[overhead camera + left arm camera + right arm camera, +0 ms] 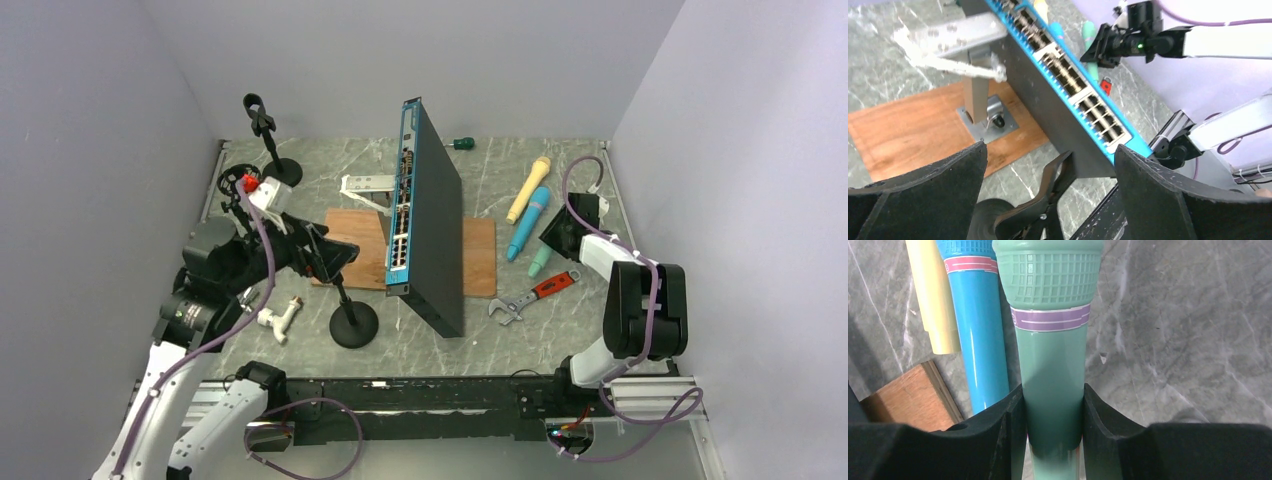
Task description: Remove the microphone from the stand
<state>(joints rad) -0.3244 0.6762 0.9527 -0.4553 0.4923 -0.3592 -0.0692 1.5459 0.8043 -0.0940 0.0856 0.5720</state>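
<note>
My right gripper (1052,390) is shut on the handle of a green microphone (1050,340) with a purple band, held low over the table next to a blue microphone (975,330) and a yellow one (933,295). In the top view the right gripper (558,243) is at the right with the green microphone (540,263) pointing to the front left. My left gripper (1050,150) is open, its fingers on either side of the empty black clip (1058,172) of the near stand (354,325). A second stand (268,135) at the back left also has an empty clip.
A blue and black network switch (432,225) stands on edge on a wooden board (352,238) in the middle. A metal bracket (366,185), a red-handled wrench (532,296), a green screwdriver (460,143) and a white pipe fitting (279,319) lie around it.
</note>
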